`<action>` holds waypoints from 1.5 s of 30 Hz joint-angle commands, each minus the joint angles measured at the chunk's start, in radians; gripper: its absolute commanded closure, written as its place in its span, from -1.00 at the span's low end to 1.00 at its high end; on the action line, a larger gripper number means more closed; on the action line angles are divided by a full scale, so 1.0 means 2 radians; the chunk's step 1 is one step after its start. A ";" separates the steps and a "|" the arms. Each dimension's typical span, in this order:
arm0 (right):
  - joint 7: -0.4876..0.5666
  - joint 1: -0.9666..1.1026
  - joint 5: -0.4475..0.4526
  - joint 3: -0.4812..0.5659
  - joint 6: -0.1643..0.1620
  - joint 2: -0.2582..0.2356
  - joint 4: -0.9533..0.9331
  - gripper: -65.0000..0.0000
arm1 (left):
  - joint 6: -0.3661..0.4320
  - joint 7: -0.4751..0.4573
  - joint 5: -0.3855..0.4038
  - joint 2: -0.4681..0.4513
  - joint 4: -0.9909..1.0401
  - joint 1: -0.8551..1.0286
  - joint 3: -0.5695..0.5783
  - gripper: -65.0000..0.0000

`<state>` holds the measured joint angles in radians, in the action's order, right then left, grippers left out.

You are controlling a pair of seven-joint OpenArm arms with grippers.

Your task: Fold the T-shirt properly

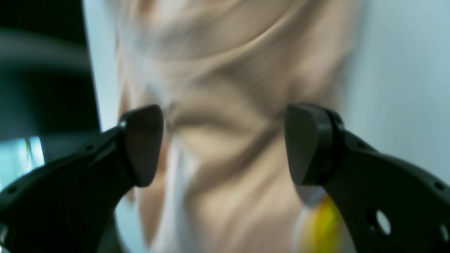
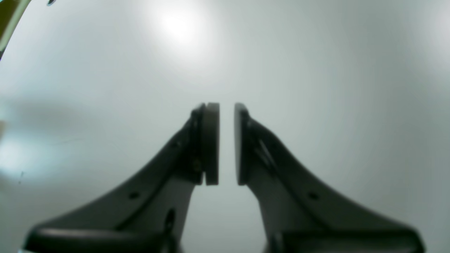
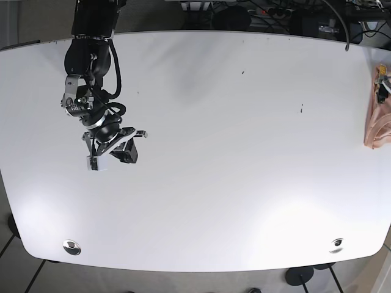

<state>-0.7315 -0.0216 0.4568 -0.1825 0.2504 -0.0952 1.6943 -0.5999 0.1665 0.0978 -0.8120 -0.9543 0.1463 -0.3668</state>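
Note:
The T-shirt (image 3: 377,119) is a crumpled beige bundle at the far right edge of the white table (image 3: 232,152), partly cut off by the frame. In the left wrist view, blurred by motion, its creased beige fabric (image 1: 228,88) fills the middle, close under my left gripper (image 1: 225,144). That gripper is open wide, with nothing between its dark pads (image 1: 144,144). The left arm is almost out of the base view. My right gripper (image 2: 226,140) hangs over bare table at the left (image 3: 110,149), far from the shirt, pads almost together and holding nothing.
A yellow patch (image 1: 323,225) shows beside the fabric near the left gripper's right finger; the yellow patch and the gripper's dark tip show at the shirt's top end. Cables and equipment (image 3: 275,12) sit beyond the table's far edge. Two round fittings (image 3: 72,246) sit near the front edge.

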 commanded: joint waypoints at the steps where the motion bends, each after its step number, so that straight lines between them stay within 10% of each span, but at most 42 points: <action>1: 0.016 -0.008 0.002 -0.001 0.001 -0.007 0.009 0.80 | 0.000 -0.004 0.009 0.014 -0.081 -0.004 -0.020 -0.53; 10: 0.223 0.085 -0.199 -0.003 0.005 -0.013 0.000 0.80 | 0.001 -0.005 0.004 0.228 -0.277 -0.026 0.020 -0.29; 18: 0.404 0.285 -0.222 -0.005 0.001 -0.013 0.034 0.80 | 0.031 -0.018 -0.089 0.416 -0.402 0.097 0.034 -0.16; 24: 0.507 0.458 -0.155 -0.005 0.000 -0.017 0.054 0.80 | 0.145 -0.183 -0.090 0.440 -0.427 0.310 0.054 -0.16; 31: 0.558 0.613 -0.141 0.020 0.000 -0.023 0.028 0.80 | 0.200 -0.210 -0.092 0.443 -0.432 0.535 0.063 -0.16; 45: 0.600 0.382 -0.144 0.110 -0.001 -0.026 -0.438 0.80 | 0.203 -0.210 -0.092 0.389 0.060 0.285 0.066 -0.16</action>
<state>0.4465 0.7006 0.1688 0.0383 0.2378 -0.1490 0.7860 -0.1921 -0.2337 -0.0898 -0.0334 -0.7860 0.6769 -0.2359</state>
